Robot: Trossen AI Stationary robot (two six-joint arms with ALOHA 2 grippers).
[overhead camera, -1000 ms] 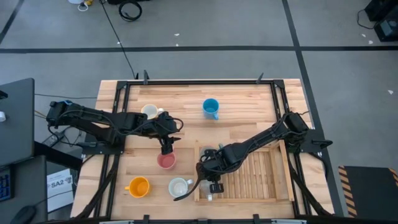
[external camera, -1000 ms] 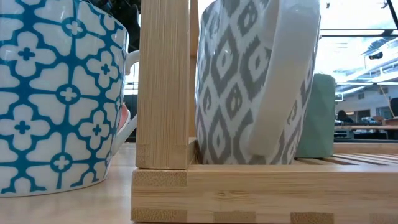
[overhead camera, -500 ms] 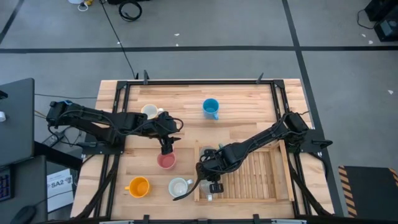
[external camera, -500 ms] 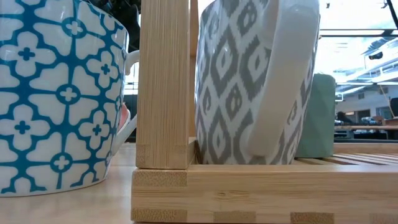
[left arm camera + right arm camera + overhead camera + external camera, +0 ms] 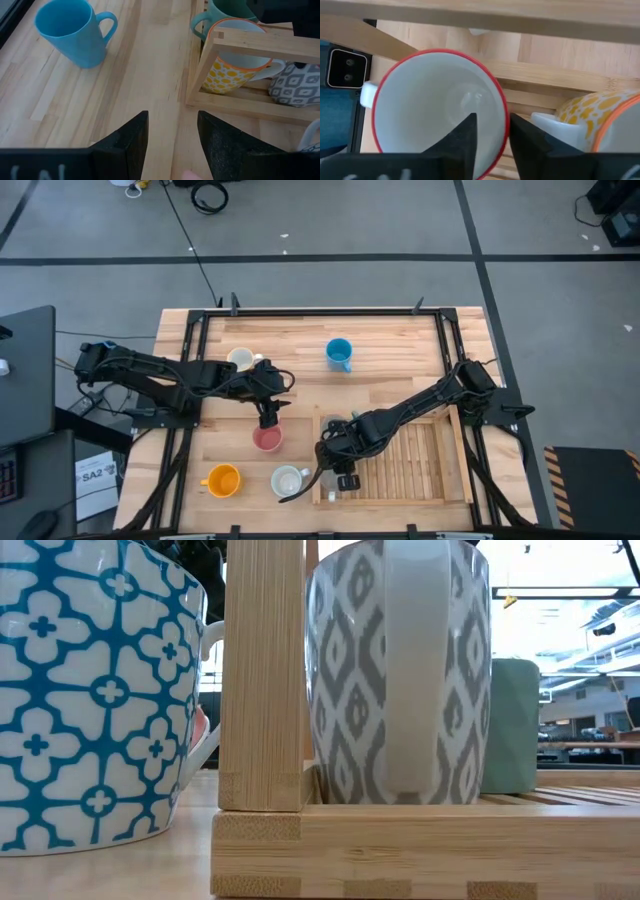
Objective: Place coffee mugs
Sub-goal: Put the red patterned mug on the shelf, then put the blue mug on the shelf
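Observation:
My right gripper is down in the near left corner of the wooden rack, letting go of a grey-patterned mug with a red rim. The mug stands upright in the low view. My left gripper hangs open and empty just over the pink mug, which sits on its base on the table. A blue mug, a cream mug, an orange mug and a white mug with blue flowers also stand on the table. My right gripper has one finger inside the mug and one outside. The mug's wall at the rim is between them, on the side opposite the handle. The fingers come from above, pointing down. The mug is upright, its base on the rack's floor.
Inside the rack stand a green mug and a yellow-patterned mug with an orange rim, close beside the grey-patterned mug. The rack's corner post stands between the grey-patterned mug and the flowered mug. The rack's right part shows bare slats.
The grey-patterned mug was tilted in my right gripper. It has tipped upright and turned about, so that its handle now faces the table's near edge. Its base is now flat on the rack floor. My left gripper has kept still.

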